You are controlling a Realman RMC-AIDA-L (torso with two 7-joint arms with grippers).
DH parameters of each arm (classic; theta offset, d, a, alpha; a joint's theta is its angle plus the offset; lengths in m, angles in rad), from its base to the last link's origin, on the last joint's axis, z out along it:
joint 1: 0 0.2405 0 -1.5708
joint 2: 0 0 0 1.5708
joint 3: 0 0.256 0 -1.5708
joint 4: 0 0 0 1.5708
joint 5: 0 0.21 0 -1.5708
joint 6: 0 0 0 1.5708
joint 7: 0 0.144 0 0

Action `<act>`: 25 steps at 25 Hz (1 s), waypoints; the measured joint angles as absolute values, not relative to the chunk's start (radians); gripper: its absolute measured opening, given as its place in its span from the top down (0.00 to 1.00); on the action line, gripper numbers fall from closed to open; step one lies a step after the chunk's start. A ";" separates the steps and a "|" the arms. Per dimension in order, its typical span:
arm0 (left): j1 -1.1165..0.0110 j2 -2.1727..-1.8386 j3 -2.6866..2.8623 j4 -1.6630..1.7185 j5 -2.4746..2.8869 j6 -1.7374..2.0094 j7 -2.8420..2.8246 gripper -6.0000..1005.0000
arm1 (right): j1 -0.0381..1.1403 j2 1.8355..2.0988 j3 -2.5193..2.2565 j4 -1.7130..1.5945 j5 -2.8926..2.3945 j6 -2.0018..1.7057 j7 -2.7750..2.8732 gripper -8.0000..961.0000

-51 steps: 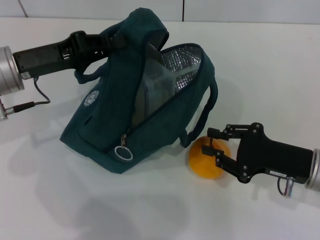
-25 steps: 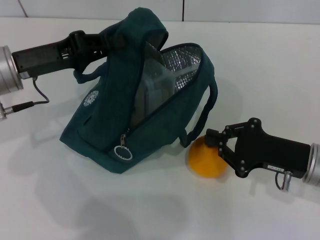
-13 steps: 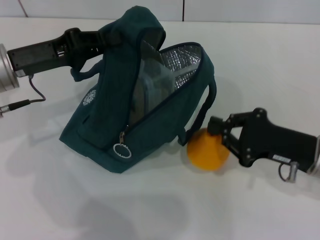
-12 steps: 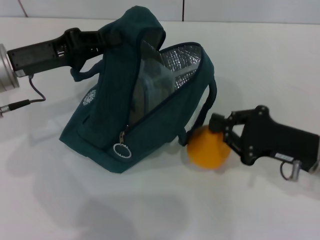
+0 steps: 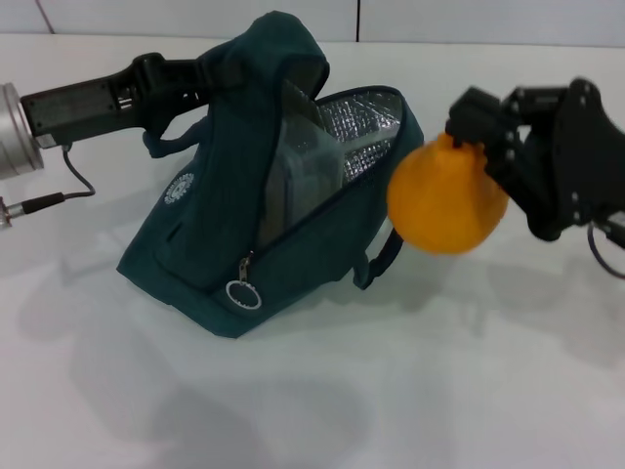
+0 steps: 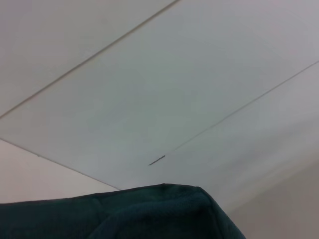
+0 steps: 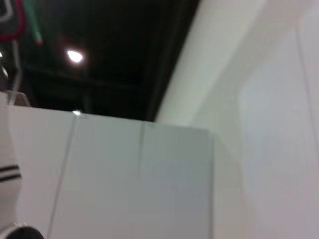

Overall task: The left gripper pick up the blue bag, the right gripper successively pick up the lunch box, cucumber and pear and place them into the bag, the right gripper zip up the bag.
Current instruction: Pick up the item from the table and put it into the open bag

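The blue bag (image 5: 210,225) stands open on the white table, silver lining (image 5: 356,127) showing, its zipper ring (image 5: 241,294) at the front. My left gripper (image 5: 210,78) is shut on the bag's top and holds it up; the bag's fabric (image 6: 124,214) shows in the left wrist view. A clear box shape (image 5: 308,171) shows inside the bag. My right gripper (image 5: 488,142) is shut on the orange-yellow pear (image 5: 444,200) and holds it in the air, right of the bag's opening. The cucumber is out of view.
The white table (image 5: 391,391) stretches in front of and right of the bag. A bag handle (image 5: 386,254) hangs below the lifted pear. The right wrist view shows a wall and ceiling.
My right gripper closed on the pear on the table beside the bag and has lifted it up to the level of the bag's opening. The left gripper and bag have hardly moved.
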State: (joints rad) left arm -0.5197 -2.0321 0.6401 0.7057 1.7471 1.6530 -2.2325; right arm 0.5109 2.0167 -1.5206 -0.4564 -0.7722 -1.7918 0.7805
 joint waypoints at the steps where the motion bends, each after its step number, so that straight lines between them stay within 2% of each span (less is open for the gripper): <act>1: -0.520 -2.033 0.641 0.706 1.747 1.653 -2.232 0.92 | 0.516 2.016 -1.520 -0.486 -0.771 -1.792 0.794 0.96; 8: -0.515 -2.040 0.641 0.706 1.740 1.673 -2.233 0.92 | 0.565 2.014 -1.517 -0.583 -0.787 -1.678 0.813 0.96; 15: -0.522 -2.056 0.643 0.706 1.736 1.688 -2.239 0.92 | 0.628 2.024 -1.545 -0.572 -0.848 -1.559 0.808 0.96; 25: -0.514 -2.061 0.643 0.705 1.736 1.692 -2.248 0.92 | 0.652 2.023 -1.639 -0.572 -0.886 -1.405 0.766 0.97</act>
State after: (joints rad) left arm -0.5137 -2.0605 0.6428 0.7049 1.7362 1.6923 -2.2484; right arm 0.6525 2.0225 -1.6386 -0.5722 -0.8861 -1.4054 0.7657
